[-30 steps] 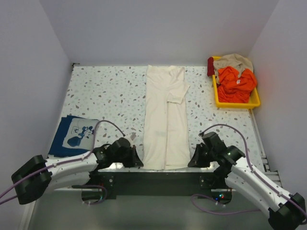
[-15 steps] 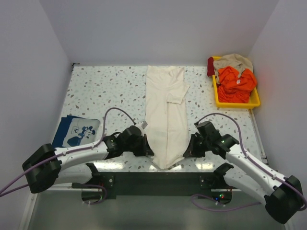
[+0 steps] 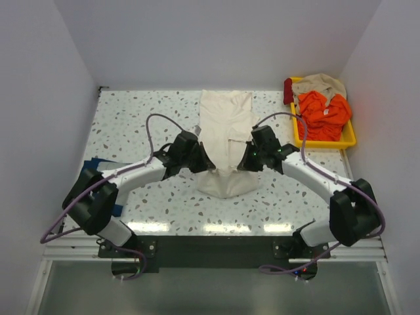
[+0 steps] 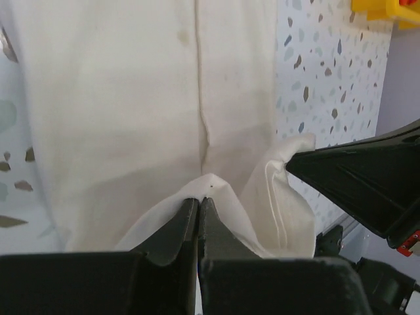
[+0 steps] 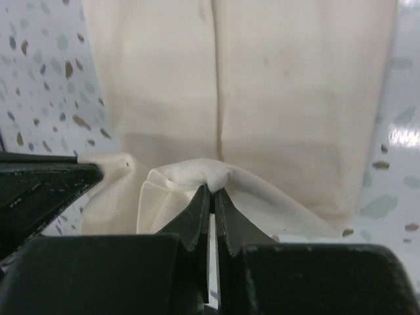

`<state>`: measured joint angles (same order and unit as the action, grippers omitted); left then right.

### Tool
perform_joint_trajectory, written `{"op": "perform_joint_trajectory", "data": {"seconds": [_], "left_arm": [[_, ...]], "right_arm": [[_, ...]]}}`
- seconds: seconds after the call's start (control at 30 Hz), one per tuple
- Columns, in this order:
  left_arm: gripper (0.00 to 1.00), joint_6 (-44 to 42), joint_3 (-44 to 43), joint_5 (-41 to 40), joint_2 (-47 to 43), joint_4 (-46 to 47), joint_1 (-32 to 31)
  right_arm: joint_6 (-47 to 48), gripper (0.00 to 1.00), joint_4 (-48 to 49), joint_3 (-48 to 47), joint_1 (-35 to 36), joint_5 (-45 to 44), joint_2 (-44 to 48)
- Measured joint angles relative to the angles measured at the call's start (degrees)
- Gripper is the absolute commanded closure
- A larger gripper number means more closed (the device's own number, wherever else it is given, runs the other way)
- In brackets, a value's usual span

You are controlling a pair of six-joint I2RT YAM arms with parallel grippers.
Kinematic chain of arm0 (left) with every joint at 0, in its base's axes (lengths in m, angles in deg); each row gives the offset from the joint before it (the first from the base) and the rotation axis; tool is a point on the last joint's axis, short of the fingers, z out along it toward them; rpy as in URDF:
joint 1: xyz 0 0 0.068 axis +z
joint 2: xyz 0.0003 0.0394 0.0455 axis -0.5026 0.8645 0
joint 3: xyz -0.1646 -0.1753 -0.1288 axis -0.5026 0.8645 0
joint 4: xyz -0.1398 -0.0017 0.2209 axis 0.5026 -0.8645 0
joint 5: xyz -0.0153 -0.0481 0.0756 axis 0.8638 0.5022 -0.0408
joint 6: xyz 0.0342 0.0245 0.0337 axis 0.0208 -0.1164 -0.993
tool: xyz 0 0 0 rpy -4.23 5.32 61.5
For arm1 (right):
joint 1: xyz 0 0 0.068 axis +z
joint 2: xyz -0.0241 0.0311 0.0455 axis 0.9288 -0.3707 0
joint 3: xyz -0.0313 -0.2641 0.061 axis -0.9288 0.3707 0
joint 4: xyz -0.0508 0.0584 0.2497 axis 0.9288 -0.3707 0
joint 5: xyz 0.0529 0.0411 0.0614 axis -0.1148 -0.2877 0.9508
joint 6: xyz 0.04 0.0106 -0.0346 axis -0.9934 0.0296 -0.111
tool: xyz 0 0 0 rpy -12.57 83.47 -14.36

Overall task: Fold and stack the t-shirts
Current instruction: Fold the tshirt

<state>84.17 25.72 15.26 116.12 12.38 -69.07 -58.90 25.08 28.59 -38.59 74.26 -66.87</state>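
Observation:
The cream t-shirt lies as a long narrow strip down the middle of the table, its near end lifted and carried over its far part. My left gripper is shut on the near left corner, seen in the left wrist view pinching cream cloth. My right gripper is shut on the near right corner, seen in the right wrist view with cloth bunched over its tips. The navy t-shirt lies at the left, mostly hidden by my left arm.
A yellow tray stands at the back right with an orange cloth, a beige cloth and a dark red piece. Grey walls close the table on three sides. The speckled tabletop shows either side of the shirt.
Both grippers have moved from the near edge toward the back, carrying the cream shirt's near end up and over. The strip now looks much shorter. My left arm now covers most of the navy shirt.

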Motion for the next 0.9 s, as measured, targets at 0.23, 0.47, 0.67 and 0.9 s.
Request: {"op": "perform_joint_trajectory", "data": {"seconds": [0.23,0.47,0.67,0.9], "left_arm": [[0.99,0.0,-7.5,-0.2,10.1,2.7,5.2],[0.99,0.0,-12.4,0.6,17.9,4.4,10.1],[0.99,0.0,-16.4,1.4,20.2,4.7,12.2],[1.0,-0.5,-18.9,2.3,21.8,5.1,13.0]], "right_arm": [[0.9,1.0,6.1,-8.4,-6.2,-0.2,-13.0],[1.2,1.0,8.1,-13.0,-9.1,0.5,-20.1],[1.3,1.0,8.9,-15.1,-11.6,0.9,-21.3],[1.4,1.0,10.1,-15.5,-14.5,2.1,-22.4]]}}
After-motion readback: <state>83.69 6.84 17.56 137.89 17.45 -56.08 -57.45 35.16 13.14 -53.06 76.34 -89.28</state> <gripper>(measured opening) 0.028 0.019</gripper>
